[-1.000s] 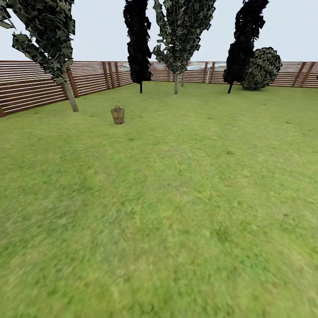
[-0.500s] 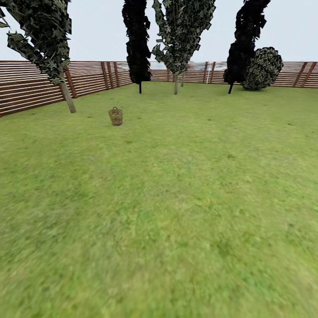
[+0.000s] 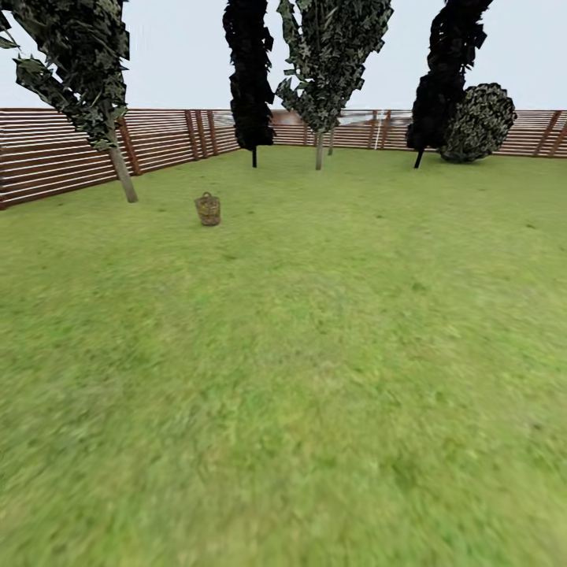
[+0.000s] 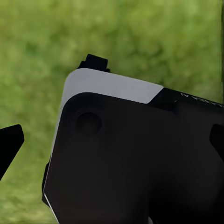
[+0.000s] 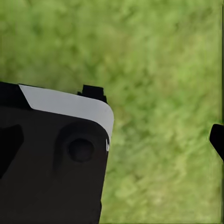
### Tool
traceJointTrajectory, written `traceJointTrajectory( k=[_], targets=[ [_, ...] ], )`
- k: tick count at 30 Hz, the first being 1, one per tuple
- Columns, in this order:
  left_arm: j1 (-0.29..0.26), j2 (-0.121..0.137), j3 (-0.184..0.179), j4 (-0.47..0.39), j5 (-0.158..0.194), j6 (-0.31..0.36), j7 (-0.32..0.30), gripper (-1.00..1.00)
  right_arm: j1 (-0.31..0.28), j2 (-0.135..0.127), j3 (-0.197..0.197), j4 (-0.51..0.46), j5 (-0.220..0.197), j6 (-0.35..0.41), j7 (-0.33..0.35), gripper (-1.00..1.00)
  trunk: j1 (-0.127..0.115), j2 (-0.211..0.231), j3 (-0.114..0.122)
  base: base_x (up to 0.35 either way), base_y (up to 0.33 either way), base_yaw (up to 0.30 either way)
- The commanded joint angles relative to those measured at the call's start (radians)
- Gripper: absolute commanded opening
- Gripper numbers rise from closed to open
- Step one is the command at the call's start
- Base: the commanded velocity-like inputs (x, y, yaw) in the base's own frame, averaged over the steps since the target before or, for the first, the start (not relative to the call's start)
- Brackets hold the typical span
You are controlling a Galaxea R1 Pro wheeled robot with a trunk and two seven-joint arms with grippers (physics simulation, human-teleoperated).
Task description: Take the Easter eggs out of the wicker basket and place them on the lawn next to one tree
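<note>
The wicker basket (image 3: 208,210) stands small and far off on the lawn (image 3: 315,354), left of centre in the head view. The Easter eggs are hidden at this distance. A tree (image 3: 122,173) with a pale leaning trunk rises just left of the basket, near the fence. Another pale-trunked tree (image 3: 319,150) stands at the back centre. In the left wrist view, my left gripper (image 4: 112,140) is open, its black fingertips (image 4: 10,142) wide apart over grass with a black robot part between. My right gripper (image 5: 112,140) is open too, one fingertip (image 5: 217,137) showing at the frame's edge.
A brown slatted fence (image 3: 47,157) rings the grass. Two black cypress-like trees (image 3: 252,79) (image 3: 445,87) and a round dark bush (image 3: 480,122) stand along the back. Open grass stretches from me to the basket.
The whole head view has shifted a little, so the camera moved; the basket and trees sit slightly lower and further apart, as if seen from closer. Nothing on the lawn has moved.
</note>
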Motion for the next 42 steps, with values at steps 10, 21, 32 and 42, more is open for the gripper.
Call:
traceJointTrajectory(
  k=[10,21,32,42],
  targets=[
    [-0.001,0.001,0.003,0.002,0.004,0.002,0.000,1.00,-0.001,-0.004,0.004,0.003,0.014,-0.003,-0.006,1.00,0.001,0.000,-0.001,0.324,-0.090,0.025],
    [-0.001,0.000,0.003,0.002,0.004,0.001,0.000,1.00,0.001,-0.028,0.004,0.011,0.007,0.000,-0.008,1.00,0.001,0.000,-0.001,0.324,-0.090,0.000],
    [-0.001,0.001,0.003,0.002,0.004,0.002,0.000,1.00,0.005,-0.034,0.004,0.011,0.004,0.000,-0.008,1.00,0.001,0.000,-0.001,0.324,-0.090,0.000],
    [-0.001,0.001,0.003,0.002,0.004,0.001,0.000,1.00,0.005,-0.033,0.004,0.011,0.004,-0.001,-0.008,1.00,0.001,0.000,-0.001,0.324,-0.090,0.000]
  ],
)
